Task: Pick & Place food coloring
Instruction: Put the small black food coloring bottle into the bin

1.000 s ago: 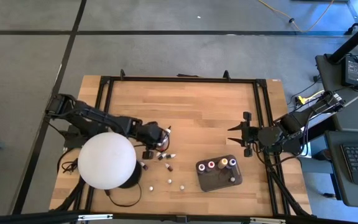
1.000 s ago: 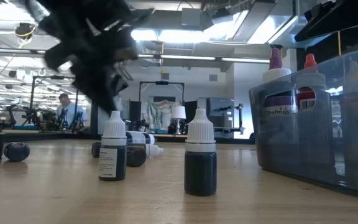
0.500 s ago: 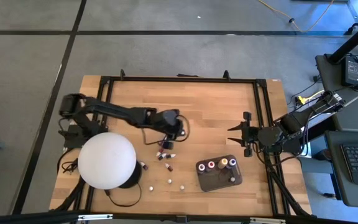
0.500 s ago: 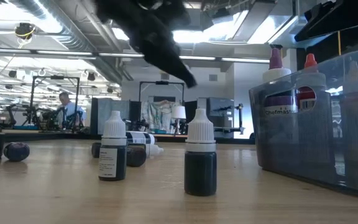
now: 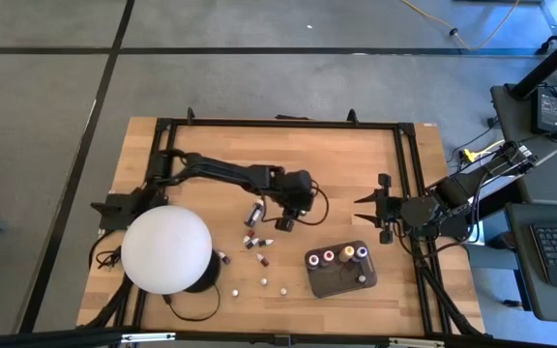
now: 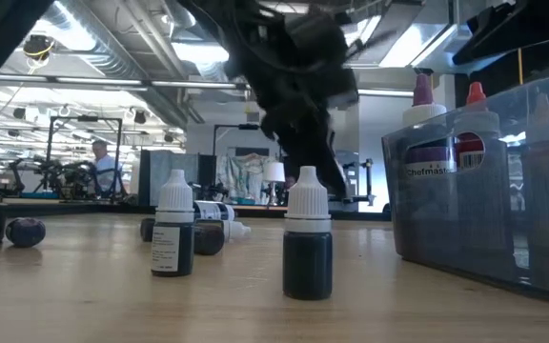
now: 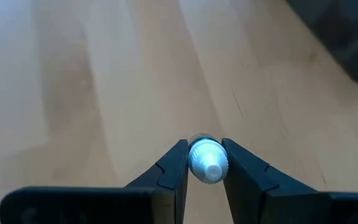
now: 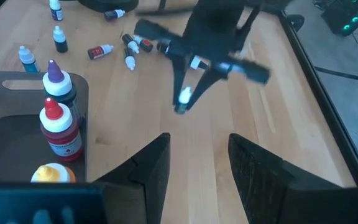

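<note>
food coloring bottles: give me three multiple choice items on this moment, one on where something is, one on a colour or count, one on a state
1. Where is the dark grey tray?
A. at the table's far left corner
B. near the front edge, toward the right arm's side
C. under the white dome

2. What colour is the top of the bottle in the left end effector?
A. white
B. red
C. green

3. What is the state of the right end effector?
A. shut on a bottle
B. open and holding nothing
C. resting inside the tray

Answers: 1 B, the high view shows the tray near the front edge, right of the loose bottles. 2 A, the left wrist view shows a white tip between the fingers. 3 B, the right wrist view shows bare wood between its spread fingers.
</note>
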Controlling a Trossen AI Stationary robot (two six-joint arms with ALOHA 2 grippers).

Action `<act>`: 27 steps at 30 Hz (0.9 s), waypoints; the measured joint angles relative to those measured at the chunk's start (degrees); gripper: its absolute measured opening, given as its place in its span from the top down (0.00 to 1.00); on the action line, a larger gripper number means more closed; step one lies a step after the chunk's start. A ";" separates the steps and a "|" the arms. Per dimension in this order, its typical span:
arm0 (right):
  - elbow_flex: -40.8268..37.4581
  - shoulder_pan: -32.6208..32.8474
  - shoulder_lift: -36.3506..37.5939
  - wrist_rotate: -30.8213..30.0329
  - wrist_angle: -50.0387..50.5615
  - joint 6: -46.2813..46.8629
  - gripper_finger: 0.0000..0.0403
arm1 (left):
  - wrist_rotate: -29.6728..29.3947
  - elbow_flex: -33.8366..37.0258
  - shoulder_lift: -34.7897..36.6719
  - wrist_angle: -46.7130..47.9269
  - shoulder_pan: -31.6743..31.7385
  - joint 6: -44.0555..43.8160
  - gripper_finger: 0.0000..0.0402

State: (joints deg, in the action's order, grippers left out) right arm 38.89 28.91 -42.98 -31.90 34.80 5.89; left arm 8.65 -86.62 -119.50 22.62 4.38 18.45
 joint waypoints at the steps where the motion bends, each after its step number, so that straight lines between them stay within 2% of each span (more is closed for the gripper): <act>1: 0.00 -0.02 0.00 0.00 -0.01 0.00 0.59 | 0.15 -0.34 -0.89 0.66 0.00 0.17 0.81; 7: 0.00 0.00 -0.02 0.00 0.03 0.02 0.59 | 0.08 -0.88 -3.58 1.74 -0.15 -0.12 0.79; 24: 0.00 -0.01 -0.02 0.00 0.43 -0.03 0.59 | -0.16 -0.88 -3.33 1.28 -0.26 -0.32 0.76; 27: 0.00 -0.02 -0.02 0.00 0.43 -0.09 0.59 | -0.16 -0.88 -3.33 1.30 -0.26 -2.51 0.76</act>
State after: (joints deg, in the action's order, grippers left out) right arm 38.89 28.88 -43.00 -31.90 35.22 5.81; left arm 8.49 -87.50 -122.83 23.92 4.12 15.94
